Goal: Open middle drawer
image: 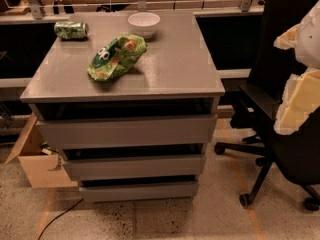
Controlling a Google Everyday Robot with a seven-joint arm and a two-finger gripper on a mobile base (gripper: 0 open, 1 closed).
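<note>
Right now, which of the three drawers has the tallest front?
The top drawer, just under the tabletop; the middle drawer and bottom drawer have shorter fronts. The gripper is at the right edge.

Claw (299,104) at far right frame edge: blocky cream-yellow lower sections, a white rounded upper section, a small cream tab on its left side; outlines ragged, surfaces plain.

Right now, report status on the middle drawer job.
Gripper at view's right edge, away from cabinet. Middle drawer not pulled out, untouched. Office chair close by cabinet's right side.
</note>
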